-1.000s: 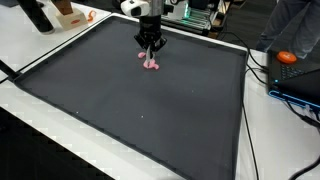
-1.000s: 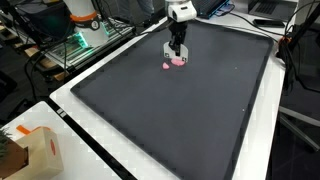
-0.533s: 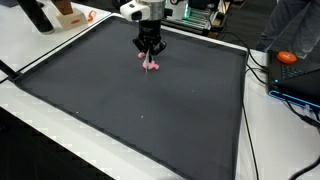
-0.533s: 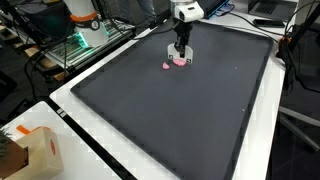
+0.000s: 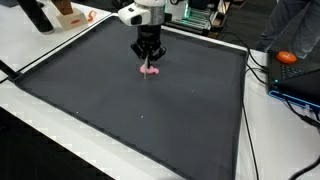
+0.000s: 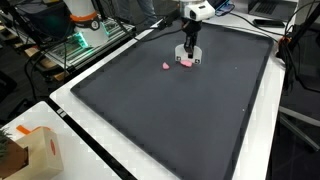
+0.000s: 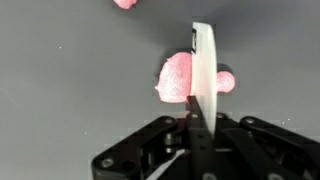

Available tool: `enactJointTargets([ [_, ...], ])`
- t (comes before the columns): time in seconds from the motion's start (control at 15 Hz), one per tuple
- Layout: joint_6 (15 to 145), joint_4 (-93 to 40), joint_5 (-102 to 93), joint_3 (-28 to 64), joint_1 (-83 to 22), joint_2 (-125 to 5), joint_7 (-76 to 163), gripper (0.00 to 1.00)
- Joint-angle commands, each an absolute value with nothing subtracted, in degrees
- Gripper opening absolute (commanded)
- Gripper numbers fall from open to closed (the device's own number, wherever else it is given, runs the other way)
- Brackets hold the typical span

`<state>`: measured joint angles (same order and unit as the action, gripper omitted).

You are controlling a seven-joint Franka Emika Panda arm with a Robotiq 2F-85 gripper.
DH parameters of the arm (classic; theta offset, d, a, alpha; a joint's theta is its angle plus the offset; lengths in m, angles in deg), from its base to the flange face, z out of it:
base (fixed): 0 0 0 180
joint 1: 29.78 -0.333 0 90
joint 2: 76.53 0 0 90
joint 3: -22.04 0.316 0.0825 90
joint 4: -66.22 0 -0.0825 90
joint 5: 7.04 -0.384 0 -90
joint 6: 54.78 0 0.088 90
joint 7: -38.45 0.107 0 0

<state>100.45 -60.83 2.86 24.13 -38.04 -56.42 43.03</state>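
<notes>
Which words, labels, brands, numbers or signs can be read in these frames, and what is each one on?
No text can be read in any view.
Cardboard box: any print is too small to read.
Pink object: no lettering shows in the wrist view.

gripper [image 5: 148, 60] over mat [image 5: 150, 120], toward one edge | foam piece [image 7: 178, 78] on mat right below its fingertips, against the white strip in the gripper | smaller piece [image 6: 166, 66] on mat near gripper, off to one side, apart from foam piece
</notes>
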Motion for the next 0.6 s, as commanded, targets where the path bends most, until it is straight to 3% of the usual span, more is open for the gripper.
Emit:
enactJointTargets([
  [0.0,98.7,-59.4,2.5,23.8,-37.9,-53.8,42.6,0.01],
  [0.53,99.4,-68.2,-3.2,27.4,-33.7,-57.2,33.4,0.01],
])
